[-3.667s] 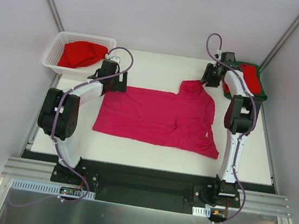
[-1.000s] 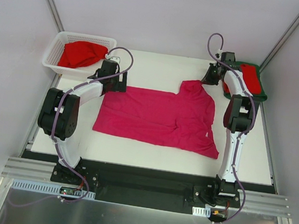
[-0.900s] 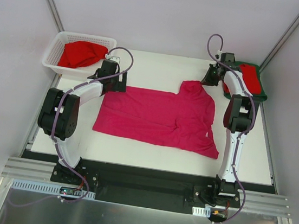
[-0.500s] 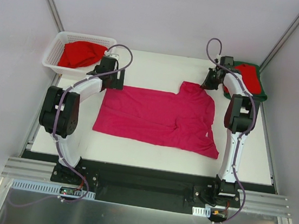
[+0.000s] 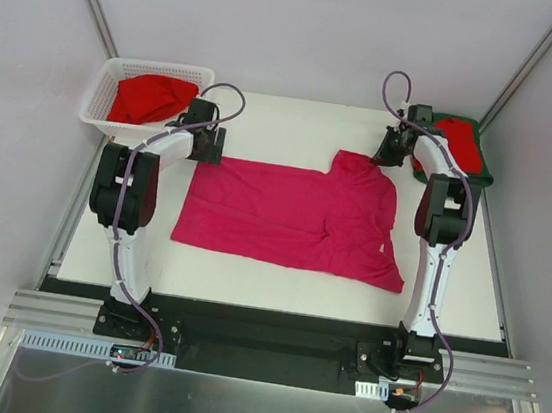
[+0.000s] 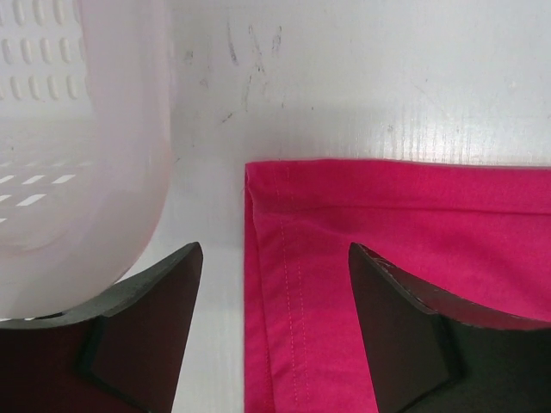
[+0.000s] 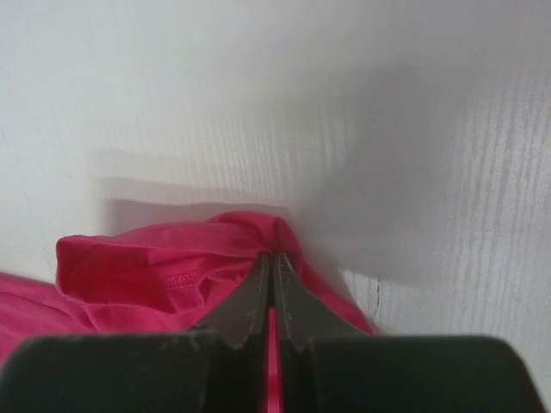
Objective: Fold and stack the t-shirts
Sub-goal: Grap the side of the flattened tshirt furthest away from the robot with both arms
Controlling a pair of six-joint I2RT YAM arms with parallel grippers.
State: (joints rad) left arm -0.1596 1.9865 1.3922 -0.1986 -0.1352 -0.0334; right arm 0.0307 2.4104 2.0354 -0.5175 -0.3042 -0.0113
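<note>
Wrist views — left pincer [image 6: 274,249] wide astride pink t-shirt [image 6: 413,206] corner, right pincer [image 7: 274,258] clamped on its fold.

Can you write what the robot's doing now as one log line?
left gripper: open around pink t-shirt corner | right gripper: shut on pink t-shirt | red t-shirt: in basket

No readable text, label, brand, number or sign in any view. Plain unprinted cloth on the magenta t-shirt [image 5: 285,218], with only stitching along its hem. Bare lattice on the white basket [image 5: 95,104] at 10 o'clock. Only faint scuffs on the bench [image 5: 296,123].
</note>
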